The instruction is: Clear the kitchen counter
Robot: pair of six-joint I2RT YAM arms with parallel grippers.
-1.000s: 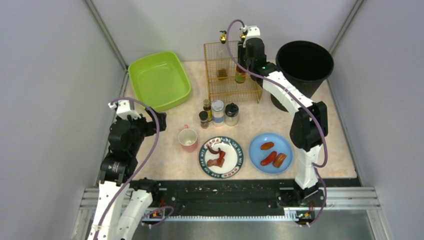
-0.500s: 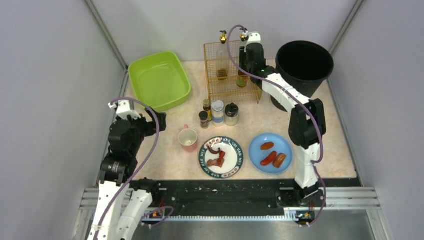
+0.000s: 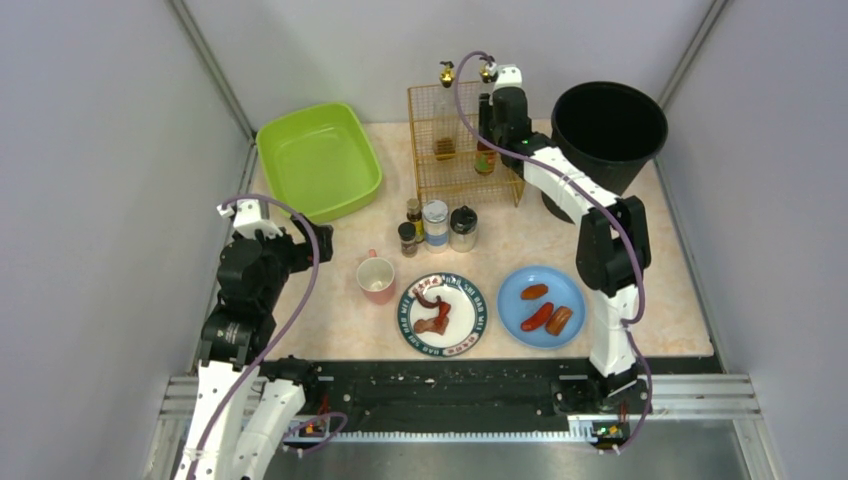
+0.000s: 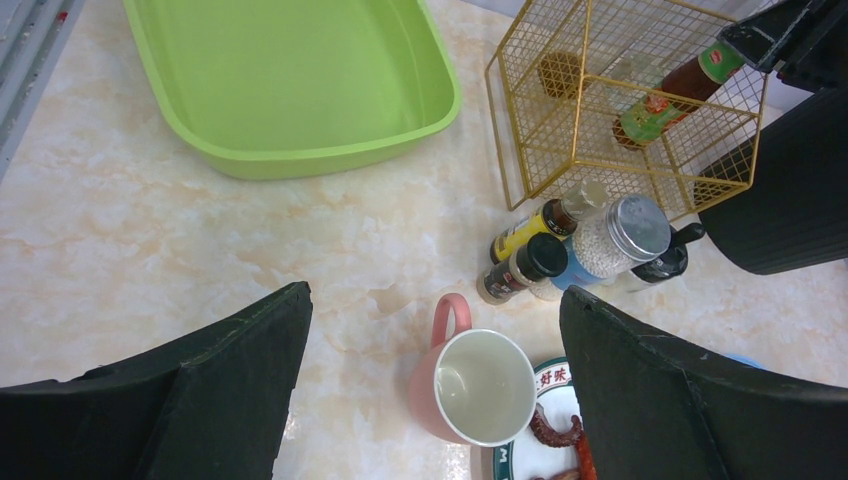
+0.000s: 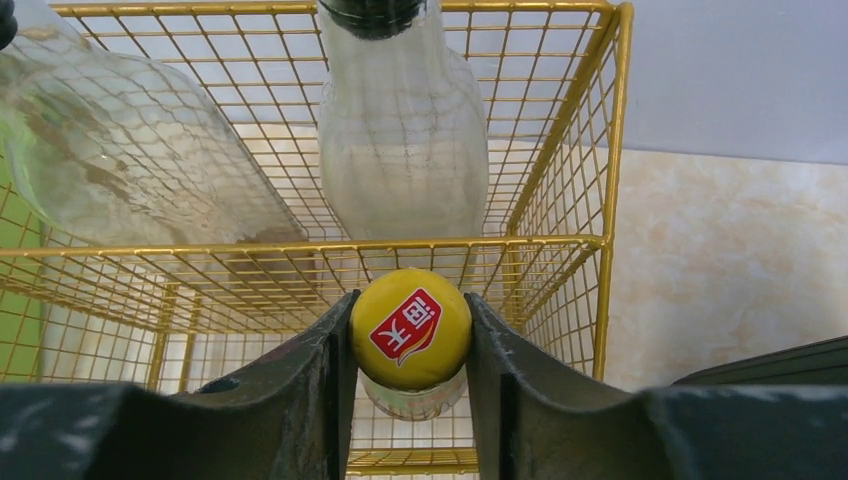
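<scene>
One yellow-capped bottle [image 5: 410, 335] gripped by right jaws inside gold wire basket [image 3: 440, 180], left jaws wide open.

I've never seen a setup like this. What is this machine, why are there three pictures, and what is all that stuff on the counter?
These are two robot arms bolted at the near edge of a kitchen counter. One picture looks down from above; the other two come from cameras on each wrist. On the counter: a green tub, a black bucket, a gold wire basket, small jars, a pink mug, a patterned plate with food scraps and a blue plate with sausages. The left gripper is open and empty. The right gripper pinches a yellow-capped bottle at the basket.
</scene>
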